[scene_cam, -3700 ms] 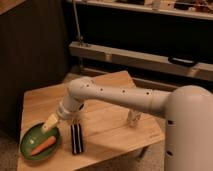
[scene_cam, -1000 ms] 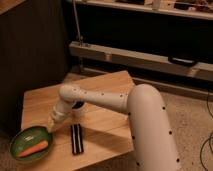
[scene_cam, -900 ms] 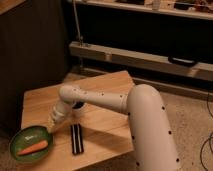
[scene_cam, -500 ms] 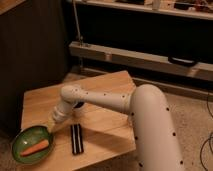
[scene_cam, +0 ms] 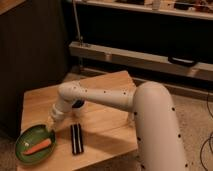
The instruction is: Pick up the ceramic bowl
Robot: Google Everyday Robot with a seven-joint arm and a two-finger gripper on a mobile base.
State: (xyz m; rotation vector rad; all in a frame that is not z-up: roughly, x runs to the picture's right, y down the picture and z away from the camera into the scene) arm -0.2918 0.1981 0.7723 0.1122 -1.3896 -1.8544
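Camera view: gripper (scene_cam: 51, 121) at ceramic bowl (scene_cam: 30, 137) rim

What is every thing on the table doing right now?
ceramic bowl: sitting flat at the table's front left corner, holding a carrot.
carrot: lying inside the bowl.
gripper: at the bowl's far right rim.
black bar: lying flat beside the bowl.
wooden table: standing, arm reaching over it.
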